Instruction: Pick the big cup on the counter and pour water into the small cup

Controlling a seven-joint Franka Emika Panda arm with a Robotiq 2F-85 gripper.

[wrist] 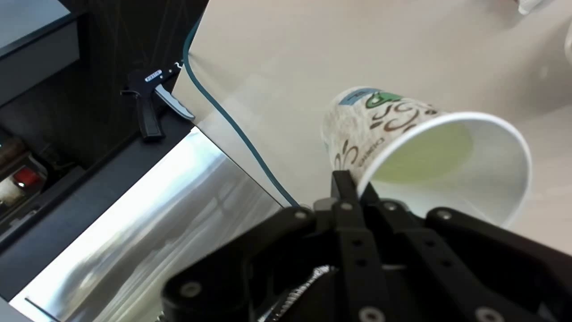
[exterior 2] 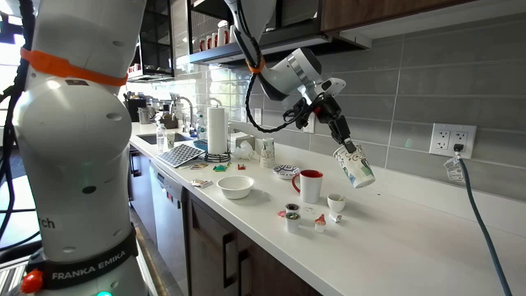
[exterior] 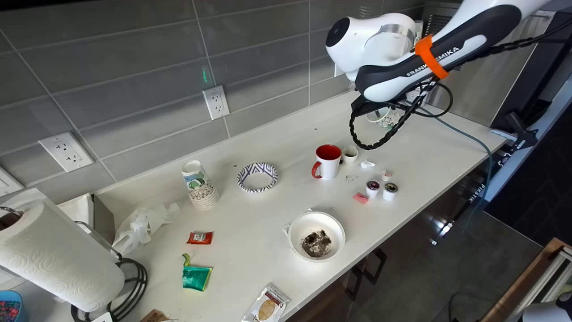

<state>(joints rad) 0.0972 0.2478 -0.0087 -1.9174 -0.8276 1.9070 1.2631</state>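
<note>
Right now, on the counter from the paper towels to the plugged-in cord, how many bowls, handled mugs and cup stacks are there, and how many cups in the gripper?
Bowls: 2, white bowl and patterned bowl
Handled mugs: 1, red-handled mug
Cup stacks: 1, paper cup stack
Cups in the gripper: 1, patterned paper cup
Total: 5, counting the stack as one

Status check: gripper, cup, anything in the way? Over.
Gripper shut on patterned paper cup at its rim. Cup raised above counter, tilted, base lower than rim. Red-handled mug close beside small white cup; might crowd the pour.
</note>
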